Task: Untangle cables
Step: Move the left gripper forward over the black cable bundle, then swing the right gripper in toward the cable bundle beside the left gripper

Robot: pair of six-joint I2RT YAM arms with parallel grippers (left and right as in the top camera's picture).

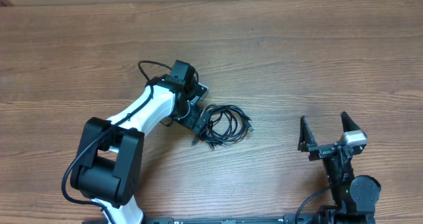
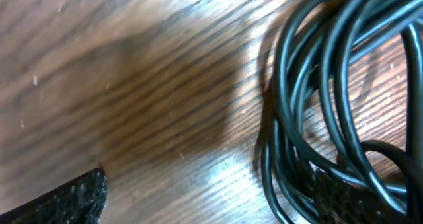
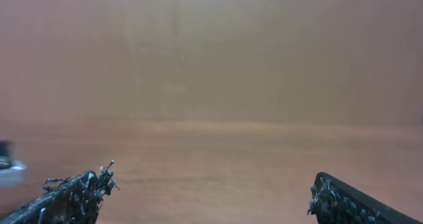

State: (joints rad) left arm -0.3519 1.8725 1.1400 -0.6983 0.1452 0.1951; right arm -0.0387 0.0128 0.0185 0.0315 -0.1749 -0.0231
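The cables [image 1: 225, 125] lie as a loose coiled bundle of thin black cords in the middle of the wooden table. My left gripper [image 1: 200, 121] is low at the bundle's left edge and open. In the left wrist view its fingers are wide apart [image 2: 211, 201]; the right finger sits against the cable loops [image 2: 317, 98], the left finger on bare wood. My right gripper [image 1: 325, 126] is open and empty near the front right, well apart from the cables. Its wrist view shows spread fingertips [image 3: 208, 191] and bare table.
The wooden table [image 1: 317, 59] stretches all round. The left arm's own thicker black wire [image 1: 151, 71] loops behind its wrist. The arm bases stand at the front edge.
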